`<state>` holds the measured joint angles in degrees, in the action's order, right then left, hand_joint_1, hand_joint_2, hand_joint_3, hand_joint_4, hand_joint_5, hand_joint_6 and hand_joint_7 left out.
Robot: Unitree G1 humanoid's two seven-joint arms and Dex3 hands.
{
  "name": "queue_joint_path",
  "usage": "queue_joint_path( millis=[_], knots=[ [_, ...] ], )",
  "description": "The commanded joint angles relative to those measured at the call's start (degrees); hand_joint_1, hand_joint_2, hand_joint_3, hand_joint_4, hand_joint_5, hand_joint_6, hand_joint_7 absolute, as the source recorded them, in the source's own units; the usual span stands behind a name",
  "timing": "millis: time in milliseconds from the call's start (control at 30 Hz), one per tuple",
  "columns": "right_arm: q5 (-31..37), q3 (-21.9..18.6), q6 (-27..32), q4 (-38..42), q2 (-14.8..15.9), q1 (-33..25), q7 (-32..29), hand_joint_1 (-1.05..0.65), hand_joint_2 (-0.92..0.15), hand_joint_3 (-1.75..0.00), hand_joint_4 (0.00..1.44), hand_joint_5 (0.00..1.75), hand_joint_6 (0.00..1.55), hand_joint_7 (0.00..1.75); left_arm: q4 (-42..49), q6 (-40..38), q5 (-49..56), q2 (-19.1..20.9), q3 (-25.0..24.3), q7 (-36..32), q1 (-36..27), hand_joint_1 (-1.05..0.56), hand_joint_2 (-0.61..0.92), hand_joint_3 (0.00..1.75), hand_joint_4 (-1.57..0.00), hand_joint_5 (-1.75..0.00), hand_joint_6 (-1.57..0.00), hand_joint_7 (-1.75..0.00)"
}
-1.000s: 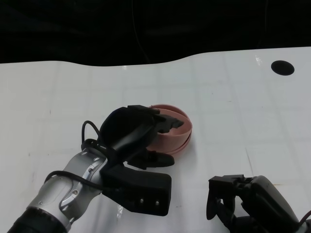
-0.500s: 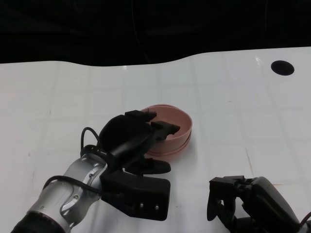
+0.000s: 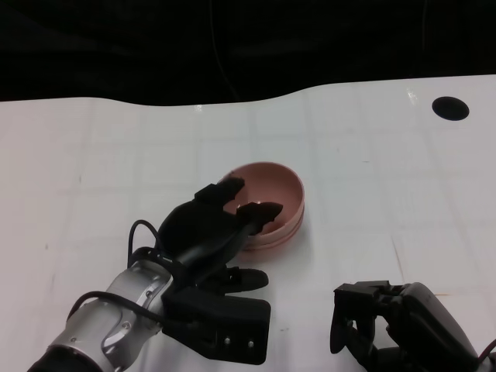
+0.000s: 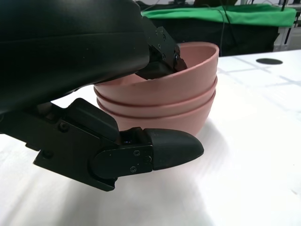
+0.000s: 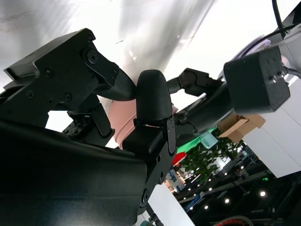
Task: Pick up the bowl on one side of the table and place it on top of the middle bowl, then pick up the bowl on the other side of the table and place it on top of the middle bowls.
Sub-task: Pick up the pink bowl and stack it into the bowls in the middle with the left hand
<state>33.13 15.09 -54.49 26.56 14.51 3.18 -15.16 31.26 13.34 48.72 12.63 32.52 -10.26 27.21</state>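
Note:
Three pink bowls [image 3: 273, 184] sit nested in one stack at the middle of the white table; the left wrist view shows the stack [image 4: 164, 94] from the side. My left hand [image 3: 208, 229] lies just on the near left side of the stack. Its fingers [image 3: 260, 211] are spread and hover at the near rim, while the thumb [image 4: 171, 147] lies low beside the bottom bowl, apart from it. It holds nothing. My right hand [image 3: 384, 318] rests at the lower right, away from the bowls, with its fingers bent down and nothing in them.
A round black hole [image 3: 450, 108] marks the table [image 3: 372, 155] at the far right. The table's far edge meets a dark backdrop. In the right wrist view a sliver of pink bowl [image 5: 123, 123] shows behind my right hand's thumb [image 5: 153, 101].
My left hand has opened its fingers wider; its upper finger still reaches inside the top bowl, which now sits level on the stack. The right hand has not moved.

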Motion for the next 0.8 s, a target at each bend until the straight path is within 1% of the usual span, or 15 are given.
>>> queue_joint_path(
  millis=[33, 200, 333, 433, 467, 533, 567, 633, 733, 800],
  knots=[
    [-1.0, -0.5, 0.2, -0.3, 0.8, 0.1, 0.4, -0.17, -0.55, -1.18, 0.82, 1.75, 0.66, 1.66, 1.3, 0.2, -0.2, 0.4, 0.0, -1.1, 0.1, -0.91, 0.92, 0.75, 0.0, 0.0, -0.26, 0.0],
    [-0.5, -0.6, -0.2, 0.2, 1.0, 0.1, -0.1, -0.16, -0.55, -1.19, 0.82, 1.75, 0.65, 1.67, 2.5, 0.9, -0.3, 0.3, 0.0, -2.5, 0.1, -0.91, 0.92, 0.75, 0.0, 0.0, -0.27, 0.0],
    [-0.3, -0.6, -0.2, 0.6, 1.0, 0.3, -0.1, -0.17, -0.55, -1.18, 0.82, 1.75, 0.64, 1.65, 1.7, 3.0, -1.4, 0.7, -1.2, -5.6, -1.0, -0.89, 0.92, 0.7, -0.07, -0.03, -0.32, -0.02],
    [-0.6, -0.7, 0.1, 0.4, 1.0, 0.2, 0.2, -0.16, -0.55, -1.18, 0.82, 1.75, 0.65, 1.65, 1.0, 6.3, -3.6, 0.8, -3.0, -9.6, -2.4, -0.83, 0.92, 0.59, -0.21, -0.08, -0.42, -0.04],
    [-0.5, -0.7, 0.0, 0.5, 1.0, 0.2, 0.1, -0.15, -0.54, -1.18, 0.83, 1.75, 0.66, 1.65, 0.7, 7.9, -4.6, 0.9, -3.8, -10.9, -3.0, -0.78, 0.92, 0.52, -0.29, -0.1, -0.48, -0.05],
    [-0.5, -0.7, -0.2, 0.6, 0.9, 0.3, 0.0, -0.15, -0.53, -1.2, 0.84, 1.75, 0.67, 1.64, -0.4, 11.2, -7.3, 1.1, -5.7, -11.9, -4.0, -0.72, 0.92, 0.43, -0.39, -0.11, -0.55, -0.05],
    [-0.6, -0.7, -0.3, 0.7, 1.0, 0.4, 0.0, -0.15, -0.53, -1.22, 0.85, 1.75, 0.67, 1.64, -1.4, 12.5, -8.8, 1.2, -6.6, -11.6, -4.7, -0.67, 0.92, 0.38, -0.43, -0.11, -0.59, -0.05],
    [-1.0, -0.7, -0.1, 0.7, 1.1, 0.3, 0.6, -0.14, -0.52, -1.23, 0.85, 1.75, 0.67, 1.64, -3.7, 15.5, -12.8, 1.6, -8.8, -9.8, -6.0, -0.63, 0.92, 0.36, -0.46, -0.11, -0.62, -0.05],
    [-1.1, -0.7, -0.2, 1.0, 1.2, 0.4, 0.7, -0.15, -0.52, -1.24, 0.85, 1.75, 0.67, 1.63, -6.0, 18.4, -17.2, 1.7, -11.0, -7.8, -7.3, -0.62, 0.92, 0.38, -0.47, -0.09, -0.64, -0.04],
    [-1.0, -0.8, -0.3, 1.3, 1.1, 0.5, 0.4, -0.15, -0.51, -1.25, 0.85, 1.75, 0.68, 1.64, -8.0, 19.6, -20.5, 1.3, -12.6, -6.1, -8.4, -0.65, 0.92, 0.43, -0.47, -0.08, -0.63, -0.03]
  ],
)
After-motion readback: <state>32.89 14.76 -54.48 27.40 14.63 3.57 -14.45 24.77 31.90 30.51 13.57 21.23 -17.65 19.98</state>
